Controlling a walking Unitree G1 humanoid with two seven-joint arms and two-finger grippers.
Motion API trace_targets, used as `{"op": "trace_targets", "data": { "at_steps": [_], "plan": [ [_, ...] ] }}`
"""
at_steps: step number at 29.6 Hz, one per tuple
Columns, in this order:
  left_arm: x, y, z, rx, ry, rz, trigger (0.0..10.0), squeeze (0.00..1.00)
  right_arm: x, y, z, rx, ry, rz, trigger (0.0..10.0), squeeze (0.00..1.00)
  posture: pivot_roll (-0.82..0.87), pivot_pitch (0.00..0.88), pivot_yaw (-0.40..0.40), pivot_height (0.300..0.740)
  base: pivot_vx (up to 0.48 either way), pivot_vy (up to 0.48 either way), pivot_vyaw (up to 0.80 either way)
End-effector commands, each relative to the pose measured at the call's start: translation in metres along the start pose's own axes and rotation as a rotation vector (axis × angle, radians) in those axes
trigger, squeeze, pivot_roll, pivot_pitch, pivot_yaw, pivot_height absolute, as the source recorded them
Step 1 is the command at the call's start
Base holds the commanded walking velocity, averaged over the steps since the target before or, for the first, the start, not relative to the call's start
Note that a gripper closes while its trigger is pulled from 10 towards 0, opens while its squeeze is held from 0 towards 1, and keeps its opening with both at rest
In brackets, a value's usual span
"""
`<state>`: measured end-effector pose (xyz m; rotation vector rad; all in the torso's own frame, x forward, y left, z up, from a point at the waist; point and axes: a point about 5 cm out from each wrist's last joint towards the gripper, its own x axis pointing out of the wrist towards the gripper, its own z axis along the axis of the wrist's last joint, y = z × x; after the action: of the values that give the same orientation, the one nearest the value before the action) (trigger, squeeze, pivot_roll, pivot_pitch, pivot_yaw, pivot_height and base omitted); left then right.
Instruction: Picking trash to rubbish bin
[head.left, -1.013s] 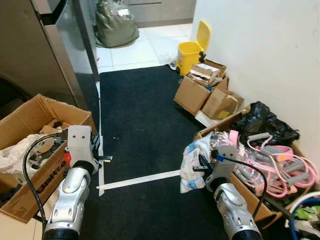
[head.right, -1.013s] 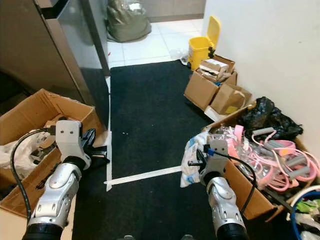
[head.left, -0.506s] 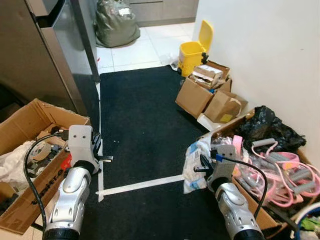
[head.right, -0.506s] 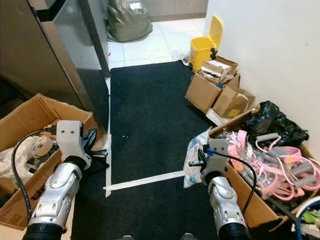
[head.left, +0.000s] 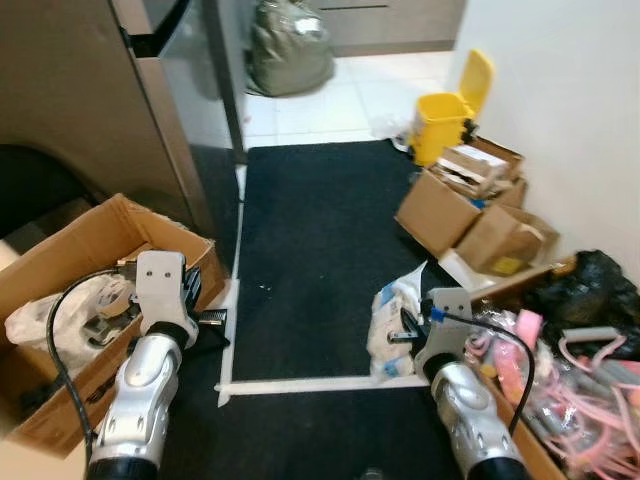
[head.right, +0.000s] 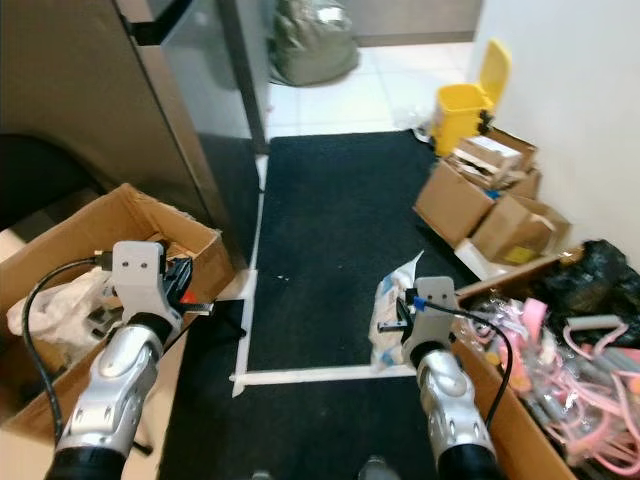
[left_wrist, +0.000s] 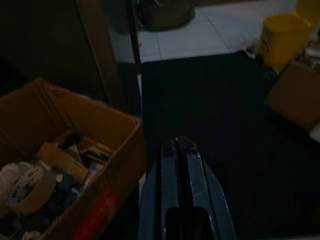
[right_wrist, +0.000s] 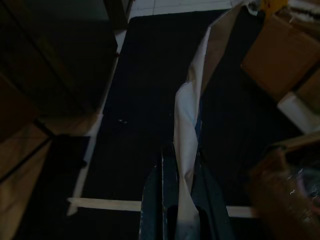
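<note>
In the lower right of the head views, a crumpled white plastic bag (head.left: 393, 322) is held clamped between the jaws of the right gripper (head.left: 406, 330), its loose folds hanging just above the black mat (head.left: 320, 230). In the right wrist view the same white sheet (right_wrist: 190, 125) is seen pinched between the two dark fingers (right_wrist: 155, 210). The left gripper (left_wrist: 181, 165) is carried at the lower left with its jaws pressed together on nothing, beside an open cardboard box (head.left: 60, 260) filled with tape rolls and oddments.

The yellow rubbish bin (head.left: 452, 110), lid raised, is seen in the upper right of the frame at the far edge of the mat, well apart from the held bag. Several cardboard boxes (head.left: 460, 205) are stacked along the wall between the robot and the bin, and a box of pink tubing (head.left: 580, 370) lies at the lower right. A strip of white tape (head.left: 300, 384) is laid across the mat near the arms.

The carry to the bin is judged not yet done. The bag is gripped by a thin fold only, so it could be shaken loose during walking, or its trailing part could be snagged on the boxes by the wall.
</note>
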<state>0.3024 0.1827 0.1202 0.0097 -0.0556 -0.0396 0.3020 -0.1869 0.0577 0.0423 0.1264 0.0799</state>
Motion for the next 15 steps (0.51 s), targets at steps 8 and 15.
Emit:
{"op": "trace_targets", "data": {
  "at_steps": [8, 15],
  "plan": [
    [-0.0041, 0.0049, -0.0056, 0.008, 0.023, 0.016, 10.0, 0.00, 0.0000, 0.0034, -0.0026, -0.003, 0.008, 0.010, 10.0, 0.00, 0.04, 0.158, 0.036, 0.740, 0.256, 0.000, 0.53],
    [-0.0041, 0.0049, -0.0055, 0.008, 0.023, 0.016, 10.0, 0.00, 0.0002, 0.0034, -0.0023, -0.004, 0.007, 0.010, 10.0, 0.00, 0.04, 0.158, 0.036, 0.740, 0.259, 0.000, 0.53]
  ]
}}
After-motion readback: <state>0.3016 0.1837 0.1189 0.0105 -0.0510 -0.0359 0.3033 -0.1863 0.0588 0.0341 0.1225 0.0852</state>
